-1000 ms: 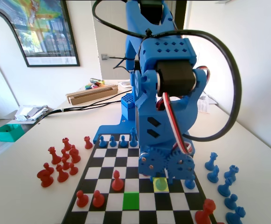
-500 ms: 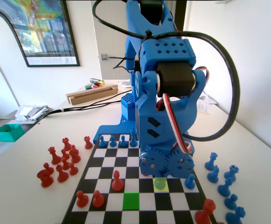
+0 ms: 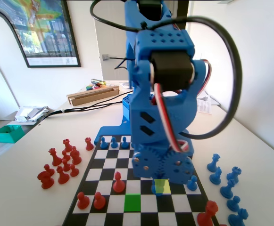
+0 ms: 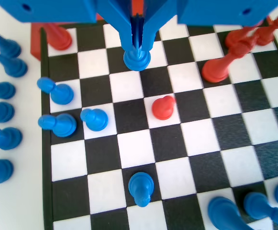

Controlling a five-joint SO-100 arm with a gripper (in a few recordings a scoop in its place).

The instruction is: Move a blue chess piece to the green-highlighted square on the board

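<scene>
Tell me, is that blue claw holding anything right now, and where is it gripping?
Yes. The gripper is shut on the blue chess piece, pinching its thin upper part; the round base hangs below the jaws, over the board.

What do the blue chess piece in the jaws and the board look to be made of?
The blue chess piece, held between the gripper's jaws, looks like moulded or printed plastic: uniform colour, soft satin highlights. The board appears thin and flat, matte black-and-white, perhaps printed card or vinyl; the frames leave that open.

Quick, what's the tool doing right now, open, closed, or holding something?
Tool: closed on the small blue plastic chess piece with the thin pointed tip, seen in the wrist view.
</scene>
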